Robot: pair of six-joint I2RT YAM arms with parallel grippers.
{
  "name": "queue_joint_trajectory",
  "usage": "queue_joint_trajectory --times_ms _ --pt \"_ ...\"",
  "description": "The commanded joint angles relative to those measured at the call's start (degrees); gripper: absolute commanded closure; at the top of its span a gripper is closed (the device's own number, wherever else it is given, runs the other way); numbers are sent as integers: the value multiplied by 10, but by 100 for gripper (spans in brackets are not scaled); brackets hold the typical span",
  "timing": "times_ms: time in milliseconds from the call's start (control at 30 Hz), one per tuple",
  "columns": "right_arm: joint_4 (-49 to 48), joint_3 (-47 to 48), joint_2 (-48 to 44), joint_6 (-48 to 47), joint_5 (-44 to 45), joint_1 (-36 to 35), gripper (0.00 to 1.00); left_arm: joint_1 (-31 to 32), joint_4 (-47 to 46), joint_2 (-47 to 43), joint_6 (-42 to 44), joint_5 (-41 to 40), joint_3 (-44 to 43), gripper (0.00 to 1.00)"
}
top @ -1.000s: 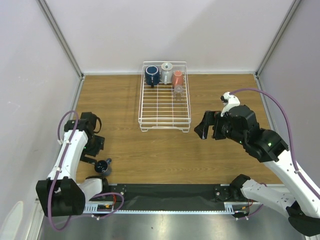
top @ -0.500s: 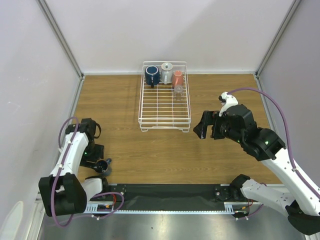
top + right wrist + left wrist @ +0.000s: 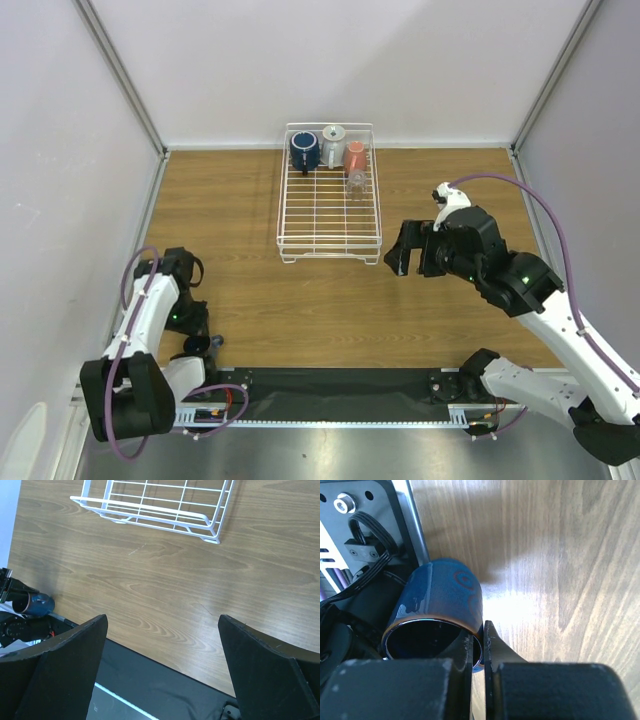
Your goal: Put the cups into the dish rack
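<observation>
A small dark blue cup (image 3: 442,597) stands by the left arm's base at the table's near left corner. My left gripper (image 3: 479,640) is shut on its rim, one finger inside and one outside the wall. The top view shows this cup (image 3: 197,346) under the left gripper (image 3: 200,338). In the white wire dish rack (image 3: 329,245) at the far centre stand a navy mug (image 3: 305,150), a light grey mug (image 3: 333,146), a salmon-pink cup (image 3: 355,155) and a clear glass tumbler (image 3: 357,182). My right gripper (image 3: 162,620) hangs open and holds nothing, right of the rack's near end.
A black mat (image 3: 340,382) runs along the near edge between the arm bases. The left arm's black base plate and cables (image 3: 365,520) sit right beside the cup. Grey walls close off the left, far and right sides. The rack's near rail (image 3: 150,515) shows in the right wrist view.
My left gripper moved toward the near edge, came down on the small dark blue cup and shut on its rim. The right arm drifted slightly left, still open.
</observation>
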State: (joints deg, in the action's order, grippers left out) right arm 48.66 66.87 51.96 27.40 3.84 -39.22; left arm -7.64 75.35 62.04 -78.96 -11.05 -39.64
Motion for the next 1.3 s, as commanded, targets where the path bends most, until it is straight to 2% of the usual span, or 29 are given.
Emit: queue_joint_trajectory --times_ms 0,167,267,333,433,567,600,700,767,900,967,1033,1067,1133,1233,1267 --pt "-19 24 13 5 -1 -2 0 -5 -6 -17 12 1 -10 100" --pt "-29 34 19 3 -22 -2 0 -6 -7 -32 48 -6 -78 100" --pt "-41 30 14 15 -22 -2 0 -6 -55 -50 103 33 -121 100" --pt "-52 28 9 10 -32 0 0 -5 -96 -64 149 103 -140 100" --pt "-66 26 12 28 -67 10 0 -4 -209 -118 167 203 -140 100" --pt "-102 22 31 51 -145 40 0 -5 -426 -207 127 325 -71 100" --pt "-111 22 35 54 -163 48 0 -4 -546 -232 116 355 -58 99" --pt "-160 24 55 73 -204 64 0 1 -691 -229 120 422 -54 100" --pt "-216 28 74 91 -237 72 0 12 -709 -201 152 473 -107 100" --pt "-290 69 148 107 -298 77 0 51 -713 -137 274 555 -192 100" --pt "-299 118 199 105 -324 79 0 72 -774 -132 273 586 -182 100" --pt "-290 149 228 50 -340 77 0 93 -838 -140 236 597 -157 100" --pt "-299 156 232 43 -346 78 0 108 -887 -141 224 608 -140 100" --pt "-354 145 239 42 -376 78 0 126 -927 -143 204 623 -129 100" --pt "-424 137 256 55 -386 66 1 171 -870 -146 281 612 -160 100" --pt "-439 138 262 56 -387 63 1 195 -803 -139 311 604 -193 100"
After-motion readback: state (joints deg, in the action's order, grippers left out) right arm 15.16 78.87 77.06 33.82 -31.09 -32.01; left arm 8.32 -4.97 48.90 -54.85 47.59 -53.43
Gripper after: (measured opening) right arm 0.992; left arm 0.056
